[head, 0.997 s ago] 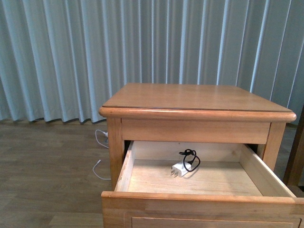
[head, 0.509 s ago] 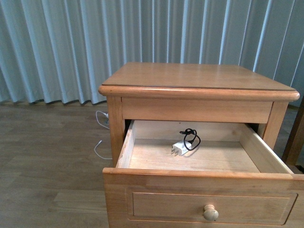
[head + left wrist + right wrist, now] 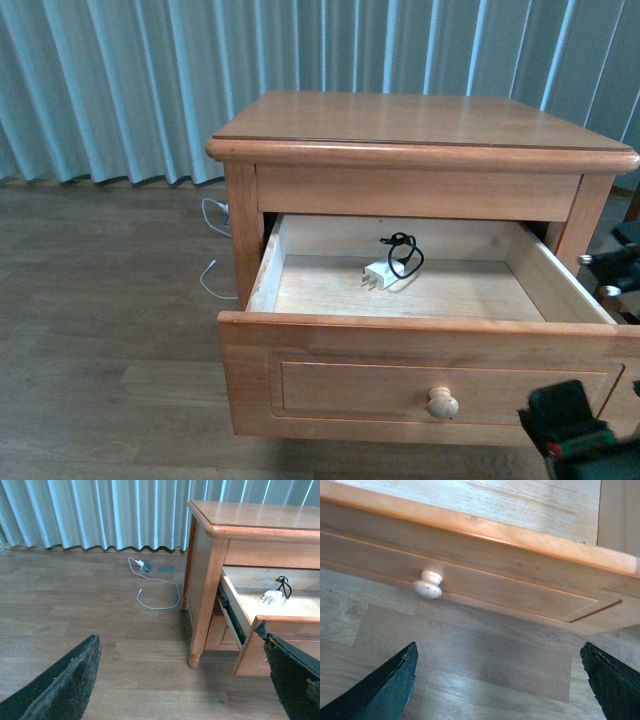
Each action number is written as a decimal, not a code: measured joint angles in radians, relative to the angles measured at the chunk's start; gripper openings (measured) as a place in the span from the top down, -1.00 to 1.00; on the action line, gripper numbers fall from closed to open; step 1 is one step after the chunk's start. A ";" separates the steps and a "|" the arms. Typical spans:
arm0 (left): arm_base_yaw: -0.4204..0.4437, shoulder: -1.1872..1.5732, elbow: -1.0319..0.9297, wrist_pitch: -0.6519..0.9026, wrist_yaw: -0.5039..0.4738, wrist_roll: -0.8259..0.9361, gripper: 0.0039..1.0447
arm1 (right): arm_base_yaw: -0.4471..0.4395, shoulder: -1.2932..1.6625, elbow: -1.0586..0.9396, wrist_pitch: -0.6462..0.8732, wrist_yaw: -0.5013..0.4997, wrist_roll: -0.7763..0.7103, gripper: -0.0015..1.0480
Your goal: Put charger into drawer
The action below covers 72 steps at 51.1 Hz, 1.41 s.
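Note:
The charger (image 3: 383,273), a small white block with a black cable looped behind it, lies on the pale floor of the open drawer (image 3: 420,325), towards the back. The left wrist view shows the charger (image 3: 272,596) inside the drawer (image 3: 280,620) too. My right gripper (image 3: 498,647) is open and empty, hovering over the wood floor just below the drawer front (image 3: 495,575) and its round knob (image 3: 428,585). A dark part of the right arm (image 3: 568,425) shows low at the right, in front of the drawer front. My left gripper (image 3: 177,632) is open and empty, off to the nightstand's left side.
The nightstand top (image 3: 400,120) overhangs the drawer. A thin white cable (image 3: 160,587) lies on the floor left of the nightstand leg (image 3: 195,657). A pale curtain (image 3: 150,80) hangs behind. The pulled-out drawer juts towards me.
The front view has tilted down: the drawer's front panel and knob now show in full, and a dark arm part has entered at lower right. The charger has stayed in the drawer.

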 joint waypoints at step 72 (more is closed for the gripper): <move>0.000 0.000 0.000 0.000 0.000 0.000 -0.89 | -0.022 0.810 0.862 0.157 0.312 0.330 -0.85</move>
